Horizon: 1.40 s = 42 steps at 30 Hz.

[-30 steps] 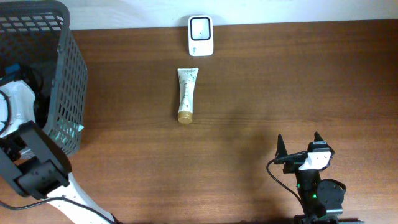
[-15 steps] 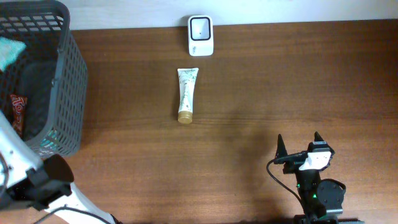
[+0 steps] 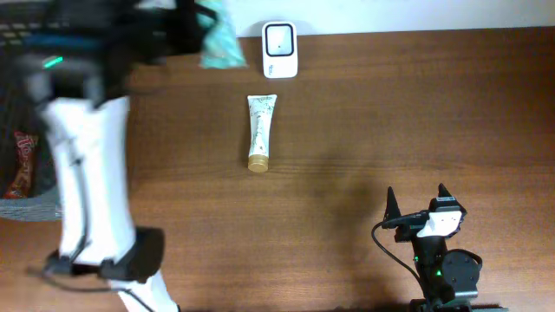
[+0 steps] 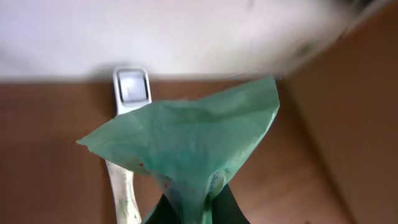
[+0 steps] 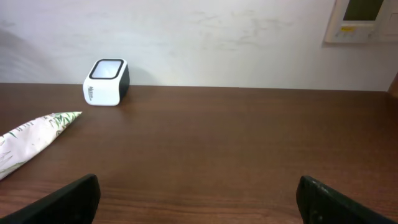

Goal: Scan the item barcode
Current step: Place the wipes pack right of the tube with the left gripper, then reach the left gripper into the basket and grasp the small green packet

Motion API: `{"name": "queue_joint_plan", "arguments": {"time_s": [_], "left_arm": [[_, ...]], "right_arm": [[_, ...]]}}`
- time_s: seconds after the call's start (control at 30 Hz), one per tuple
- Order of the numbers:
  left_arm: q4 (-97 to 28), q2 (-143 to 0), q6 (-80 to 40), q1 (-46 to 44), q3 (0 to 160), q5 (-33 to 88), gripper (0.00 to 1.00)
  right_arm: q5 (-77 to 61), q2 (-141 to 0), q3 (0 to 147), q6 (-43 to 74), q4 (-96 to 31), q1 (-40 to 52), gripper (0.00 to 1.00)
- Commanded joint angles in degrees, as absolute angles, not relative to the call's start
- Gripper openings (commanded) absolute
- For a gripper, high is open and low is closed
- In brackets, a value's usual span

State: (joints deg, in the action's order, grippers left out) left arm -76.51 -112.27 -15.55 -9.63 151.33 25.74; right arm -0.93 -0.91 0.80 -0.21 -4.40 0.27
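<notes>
My left gripper point(image 4: 196, 211) is shut on the lower end of a crumpled green packet point(image 4: 186, 143). It holds the packet in the air just left of the white barcode scanner point(image 3: 279, 49) at the table's back edge. In the overhead view the packet point(image 3: 218, 39) and the left gripper point(image 3: 198, 33) are motion-blurred. In the left wrist view the scanner point(image 4: 132, 90) shows behind the packet. No barcode can be made out on the packet. My right gripper point(image 3: 417, 198) rests open and empty at the front right, its fingers wide apart in its wrist view point(image 5: 199, 202).
A white patterned tube point(image 3: 260, 130) with a gold cap lies on the table below the scanner, also visible as the tube point(image 5: 31, 140) in the right wrist view. The dark mesh basket point(image 3: 17, 35) stands at the far left with a red snack point(image 3: 22, 165) inside.
The left arm has swung out of the basket and across to the back of the table, carrying the green packet up beside the scanner. The right arm has not moved.
</notes>
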Motion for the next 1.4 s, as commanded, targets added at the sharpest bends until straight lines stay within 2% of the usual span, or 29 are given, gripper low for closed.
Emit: {"name": "queue_joint_plan", "arguments": {"time_s": [0.0, 0.17, 0.3, 0.4, 0.43, 0.5, 0.53, 0.57, 0.7, 0.8, 0.93, 1.0, 1.13, 1.37], "left_arm": [[-75.9, -119.68, -13.15, -18.24, 143.28, 13.82, 0.0], [-72.36, -132.33, -14.15, -25.61, 135.0, 9.47, 0.0], [-72.93, -140.05, -15.14, -27.22, 134.98, 6.0, 0.0], [-72.12, -142.52, -15.14, -27.22, 134.98, 6.15, 0.08], [-71.48, -142.54, -15.14, -27.2, 135.02, 6.17, 0.13], [-71.7, -142.12, -15.11, -26.76, 138.93, 6.2, 0.37], [-72.55, -141.82, -15.11, -25.93, 142.96, 6.48, 0.68], [-73.82, -141.29, -15.09, -24.67, 149.01, 7.79, 0.77], [-77.89, -136.81, -15.09, -16.64, 172.57, 9.19, 0.79], [-78.56, -132.03, -14.85, -8.78, 179.74, 8.8, 0.79], [-80.9, -126.34, -14.87, 6.28, 179.74, 4.1, 0.8], [-86.67, -125.97, -14.9, 15.14, 179.7, 3.25, 0.81], [-93.43, -126.02, -20.34, 25.15, 174.23, -3.25, 0.82], [-92.42, -126.04, -21.65, 30.46, 151.02, -3.36, 0.81]], "right_arm": [[-0.23, -0.51, 0.32, 0.03, -4.51, -0.08, 0.99], [-0.23, -0.51, 0.32, 0.03, -4.51, -0.08, 0.99], [-0.23, -0.51, 0.32, 0.03, -4.51, -0.08, 0.99], [-0.21, -0.51, 0.32, 0.03, -4.51, -0.08, 0.99], [-0.23, -0.51, 0.32, 0.03, -4.51, -0.08, 0.99], [-0.21, -0.51, 0.32, 0.03, -4.51, -0.08, 0.98], [-0.21, -0.51, 0.32, 0.03, -4.51, -0.08, 0.99], [-0.23, -0.51, 0.32, 0.03, -4.51, -0.08, 0.99], [-0.23, -0.51, 0.32, 0.03, -4.51, -0.08, 0.99], [-0.23, -0.51, 0.32, 0.03, -4.51, -0.08, 0.99], [-0.23, -0.51, 0.32, 0.03, -4.51, -0.08, 0.99], [-0.23, -0.51, 0.32, 0.03, -4.51, -0.08, 0.99], [-0.23, -0.51, 0.32, 0.03, -4.51, -0.08, 0.99], [-0.23, -0.51, 0.32, 0.03, -4.51, -0.08, 0.99]]}}
